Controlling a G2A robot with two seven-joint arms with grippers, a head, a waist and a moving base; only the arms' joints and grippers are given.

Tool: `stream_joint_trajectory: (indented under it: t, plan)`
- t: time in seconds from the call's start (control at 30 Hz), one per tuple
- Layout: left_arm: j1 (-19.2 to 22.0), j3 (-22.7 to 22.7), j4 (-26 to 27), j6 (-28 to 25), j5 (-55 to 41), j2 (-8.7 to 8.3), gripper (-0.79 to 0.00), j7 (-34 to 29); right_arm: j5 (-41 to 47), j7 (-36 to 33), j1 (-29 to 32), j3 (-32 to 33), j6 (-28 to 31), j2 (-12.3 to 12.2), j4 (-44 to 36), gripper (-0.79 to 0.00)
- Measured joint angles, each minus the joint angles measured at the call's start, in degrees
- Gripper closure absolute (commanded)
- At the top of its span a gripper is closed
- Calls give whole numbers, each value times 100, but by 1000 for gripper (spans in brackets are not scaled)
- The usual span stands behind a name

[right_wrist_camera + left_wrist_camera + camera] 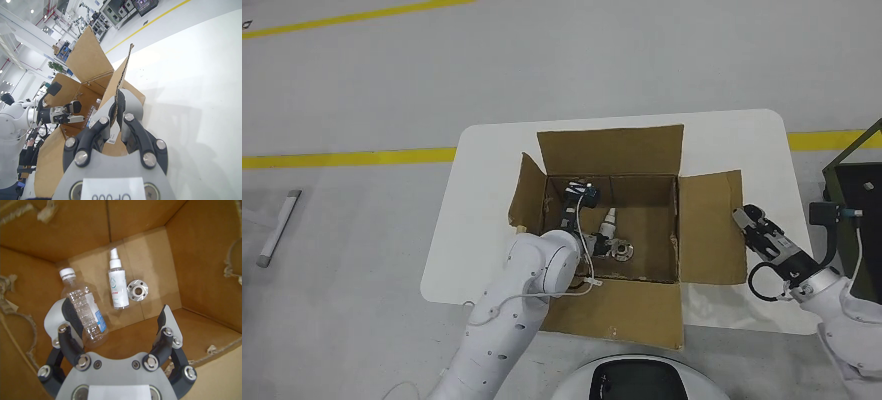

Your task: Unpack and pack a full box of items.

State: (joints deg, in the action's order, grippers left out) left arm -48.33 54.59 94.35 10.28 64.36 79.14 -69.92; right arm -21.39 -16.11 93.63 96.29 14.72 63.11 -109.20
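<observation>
An open cardboard box point(610, 150) stands on the white table point(482, 210). On its floor lie a clear plastic bottle point(85, 306) with a white cap, a white spray bottle point(118, 285) point(608, 218) and a round metal flange point(137, 290) point(621, 250). My left gripper point(116, 306) point(79, 113) hangs inside the box above them, open and holding nothing, with one finger point(70, 311) over the clear bottle. My right gripper point(746, 222) point(118, 106) is shut on the edge of the box's right flap point(712, 235).
All four box flaps are folded outward, their edges torn. A dark green cart point(860, 200) stands just past the table's right side. Bare table lies left of the box and at the far right corner.
</observation>
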Motion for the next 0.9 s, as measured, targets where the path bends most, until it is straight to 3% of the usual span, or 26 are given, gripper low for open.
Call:
stream_joint_trajectory:
  t: [0.63,0.9]
  plan:
    - [-68,-54,-92,-151,21,8,-785,177,-124,-29,4,-48,-31,23,-11,0]
    - [356,-453,-806,273,827,122,-785,-438,-135,15,40,-36,-75,35,-53,0]
